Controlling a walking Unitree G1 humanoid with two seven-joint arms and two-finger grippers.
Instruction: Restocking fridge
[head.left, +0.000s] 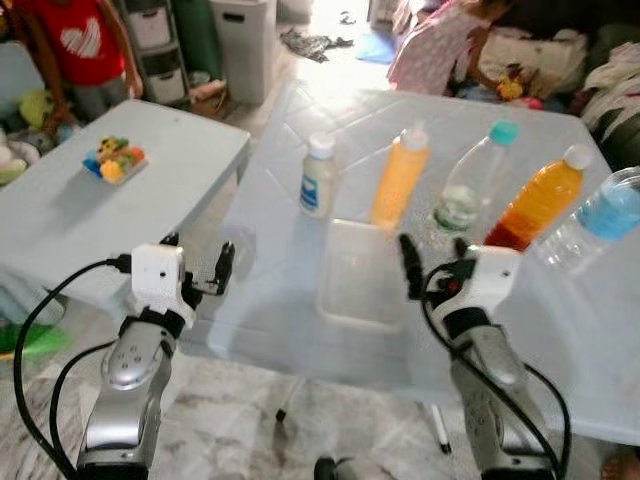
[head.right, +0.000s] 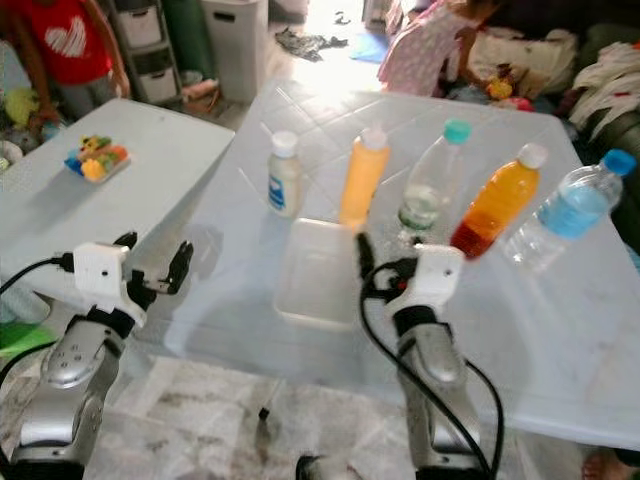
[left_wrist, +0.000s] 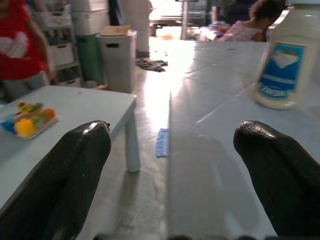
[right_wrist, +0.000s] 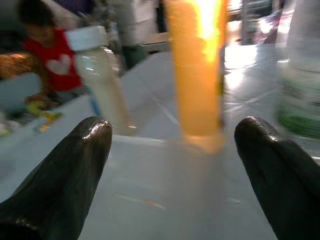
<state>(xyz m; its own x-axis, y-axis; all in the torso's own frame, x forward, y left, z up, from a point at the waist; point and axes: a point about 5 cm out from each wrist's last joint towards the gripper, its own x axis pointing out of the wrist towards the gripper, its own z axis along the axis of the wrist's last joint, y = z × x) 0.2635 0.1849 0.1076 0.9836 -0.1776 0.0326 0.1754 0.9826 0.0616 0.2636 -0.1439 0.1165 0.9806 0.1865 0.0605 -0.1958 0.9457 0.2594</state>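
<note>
— Orange bottle (right_wrist: 196, 65): where does it stand?
— Upright on the counter (head.left: 300, 290), straight ahead of the right end effector (right_wrist: 172, 150), fingers spread, empty. Left end effector (left_wrist: 172, 165), also released, sits farther off.

Five upright bottles in a row across the surface: white-capped milky bottle (head.left: 318, 175), orange squeeze bottle (head.left: 400, 178), teal-capped clear bottle (head.left: 472, 180), orange-red juice bottle (head.left: 538, 203), blue-labeled clear bottle (head.left: 598, 217); clear tray (head.left: 362, 275) nearer the front edge.
</note>
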